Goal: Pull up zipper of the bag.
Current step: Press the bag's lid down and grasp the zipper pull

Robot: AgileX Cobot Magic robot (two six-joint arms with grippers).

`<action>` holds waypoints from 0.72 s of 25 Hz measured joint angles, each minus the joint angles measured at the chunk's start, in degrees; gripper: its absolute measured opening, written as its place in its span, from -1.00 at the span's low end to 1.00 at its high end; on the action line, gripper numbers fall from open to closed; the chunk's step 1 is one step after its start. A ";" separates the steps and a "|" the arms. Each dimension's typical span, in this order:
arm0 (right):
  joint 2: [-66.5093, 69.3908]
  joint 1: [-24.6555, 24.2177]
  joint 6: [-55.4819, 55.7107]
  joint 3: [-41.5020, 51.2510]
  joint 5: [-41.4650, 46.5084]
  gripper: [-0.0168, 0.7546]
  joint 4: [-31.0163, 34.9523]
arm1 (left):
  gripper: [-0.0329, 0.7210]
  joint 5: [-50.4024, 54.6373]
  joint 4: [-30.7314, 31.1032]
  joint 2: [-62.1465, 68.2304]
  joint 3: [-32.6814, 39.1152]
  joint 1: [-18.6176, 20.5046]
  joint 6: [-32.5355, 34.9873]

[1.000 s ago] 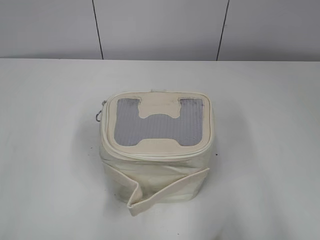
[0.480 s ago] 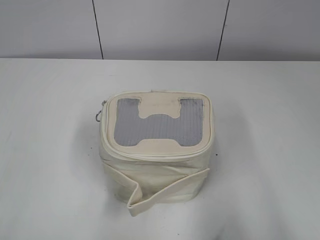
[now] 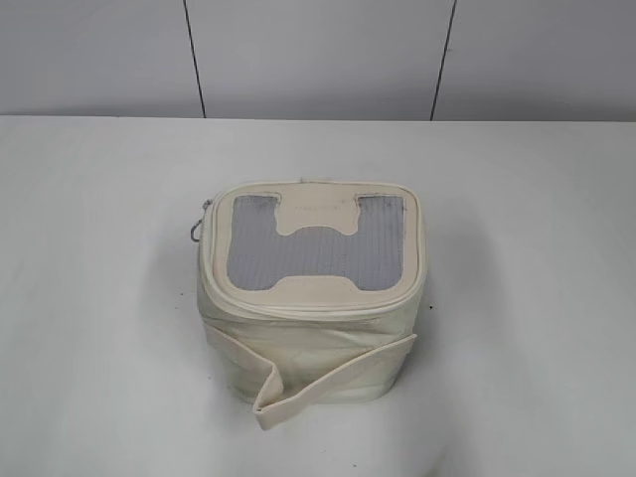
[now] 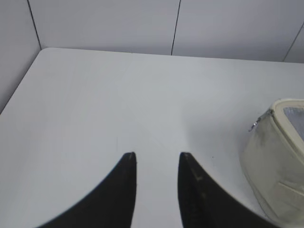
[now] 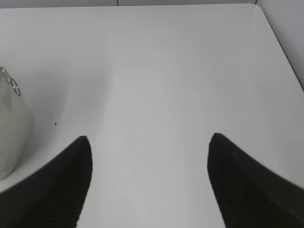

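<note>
The cream-white boxy bag [image 3: 311,298] stands in the middle of the white table, lid up, with a grey mesh panel and a loose strap band round its body. The zipper [image 3: 298,308] runs round the lid rim; a silver pull with a wire ring [image 3: 199,227] hangs at the lid's left rear corner. In the left wrist view the bag [image 4: 278,161] sits at the right edge with the pull [image 4: 256,123]. My left gripper [image 4: 156,154] is open and empty, left of the bag. My right gripper [image 5: 149,137] is wide open and empty, right of the bag [image 5: 10,137]. Neither arm shows in the exterior view.
The white table [image 3: 517,248] stretches on all sides of the bag. A grey panelled wall [image 3: 318,55] stands behind its far edge. The table's left edge [image 4: 19,80] and right edge [image 5: 285,52] show in the wrist views.
</note>
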 joint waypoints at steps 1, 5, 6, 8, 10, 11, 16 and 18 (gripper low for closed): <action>1.94 0.49 -0.14 0.00 -2.10 0.56 0.04 | -0.28 -1.69 -0.80 1.33 0.00 0.00 0.71; 8.65 5.29 -0.44 -1.07 -8.49 0.56 -0.06 | -0.28 -7.58 -5.32 7.68 0.00 0.00 3.72; 10.51 6.76 -0.55 -1.81 -9.24 0.56 -0.27 | -0.28 -8.91 -6.40 9.80 0.00 0.00 5.37; 15.66 9.35 -1.89 -3.58 -10.18 0.56 -0.39 | -0.28 -10.53 -9.84 14.10 0.00 0.00 10.46; 20.80 11.87 -3.83 -5.88 -10.51 0.56 -0.39 | -0.28 -11.33 -13.14 18.04 0.00 0.00 14.53; 23.66 12.84 -4.83 -7.17 -10.57 0.56 -0.44 | -0.28 -11.71 -14.50 19.82 0.00 0.00 16.51; 37.41 16.37 -9.17 -14.33 -10.70 0.56 -0.31 | -0.20 -12.58 -20.41 29.26 0.00 0.00 26.64; 42.52 16.73 -10.90 -17.92 -10.70 0.56 0.11 | -0.13 -13.19 -21.66 32.65 0.00 0.00 29.24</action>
